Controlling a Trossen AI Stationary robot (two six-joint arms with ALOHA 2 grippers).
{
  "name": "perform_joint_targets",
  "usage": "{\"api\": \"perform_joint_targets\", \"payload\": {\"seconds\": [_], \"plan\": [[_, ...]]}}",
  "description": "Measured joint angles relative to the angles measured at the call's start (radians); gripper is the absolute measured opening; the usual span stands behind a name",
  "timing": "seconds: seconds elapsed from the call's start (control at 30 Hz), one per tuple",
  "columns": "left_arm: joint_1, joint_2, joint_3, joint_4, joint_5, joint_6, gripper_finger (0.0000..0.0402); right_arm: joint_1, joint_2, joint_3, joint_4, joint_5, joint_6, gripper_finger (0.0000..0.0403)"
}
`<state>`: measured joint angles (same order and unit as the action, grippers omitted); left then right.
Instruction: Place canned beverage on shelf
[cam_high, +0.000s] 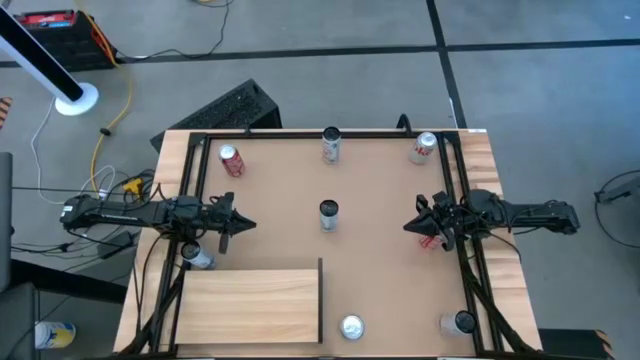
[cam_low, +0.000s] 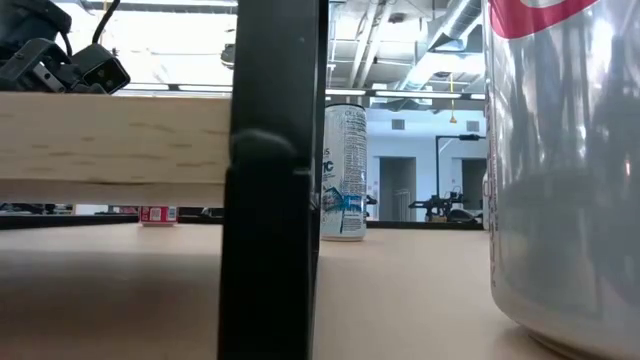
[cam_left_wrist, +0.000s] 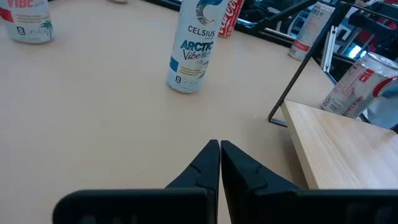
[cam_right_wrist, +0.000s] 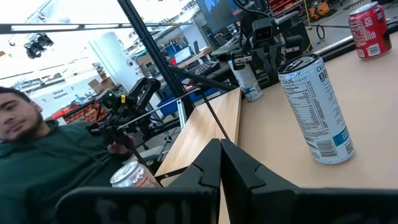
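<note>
Celsius can (cam_high: 328, 215) upright mid-table, shelf (cam_high: 250, 305) bare — both grippers' fingers closed, empty

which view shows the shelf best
The high view: the whole shelf with its black rail is visible. The low view shows only its edge; the wrist views show one corner or a slanted strip.

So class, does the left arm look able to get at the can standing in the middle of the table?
Probably yes. The left gripper, fingers shut, points toward the middle can with only bare tabletop between; the shelf lies off to one side.
</note>
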<state>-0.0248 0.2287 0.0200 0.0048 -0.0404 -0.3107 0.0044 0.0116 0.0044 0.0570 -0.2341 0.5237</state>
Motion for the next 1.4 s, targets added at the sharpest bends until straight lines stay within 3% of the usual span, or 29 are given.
{"api": "perform_joint_targets", "payload": {"seconds": [0.27,0.63,0.77,0.9,1.0,1.07,1.2,1.4], "plan": [[0.000,0.000,0.000,0.030,-0.004,0.001,0.0000,0.000,0.000,0.000,0.000,0.000,0.000,0.0031],[0.000,0.000,0.000,0.097,-0.192,-0.099,0.0000,0.000,0.000,0.000,0.034,0.056,-0.004,0.0031],[0.000,0.000,0.000,0.147,-0.245,-0.178,0.0000,0.000,0.000,0.000,0.099,0.155,-0.144,0.0031],[0.000,0.000,0.000,0.237,-0.262,-0.141,0.0000,0.000,0.000,0.000,0.113,0.260,-0.208,0.0031],[0.000,0.000,0.000,0.293,-0.256,-0.128,0.0000,0.000,0.004,0.000,0.132,0.276,-0.290,0.0031],[0.001,0.000,0.004,0.316,-0.197,-0.087,0.0000,0.000,0.011,0.000,0.171,0.261,-0.348,0.0031],[-0.001,0.024,0.099,0.193,-0.125,-0.086,0.0000,0.009,0.032,0.000,0.288,0.213,-0.465,0.0031],[-0.054,0.186,0.433,-0.300,-0.124,-0.147,0.0000,0.053,0.118,0.002,0.442,0.205,-0.614,0.0031]]}}
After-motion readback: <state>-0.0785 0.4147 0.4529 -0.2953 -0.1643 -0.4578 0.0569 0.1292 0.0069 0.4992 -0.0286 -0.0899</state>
